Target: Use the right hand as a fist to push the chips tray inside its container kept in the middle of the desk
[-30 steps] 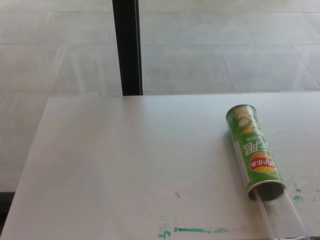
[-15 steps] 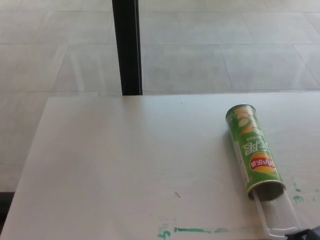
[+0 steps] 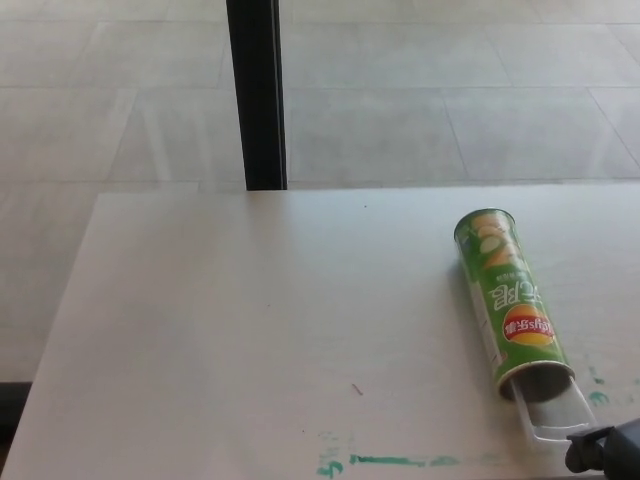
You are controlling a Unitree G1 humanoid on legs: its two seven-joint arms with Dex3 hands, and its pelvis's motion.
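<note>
right hand (image 3: 606,452): only a black edge of it shows, at the bottom right corner of the view; cannot tell how its fingers are set; it meets the near end of the tray
tray (image 3: 556,411): clear plastic, a short length sticking out of the can mouth, just up and left of the hand, lying flat on the desk
can (image 3: 508,298): green chips tube on its side, open mouth toward the hand, closed end pointing away; it lies beyond the tray, up and left of the hand
desk (image 3: 250,330): white top, green paint smears left of the hand along the near edge
pillar (image 3: 256,95): black, upright, far beyond the desk, well left of the hand
</note>
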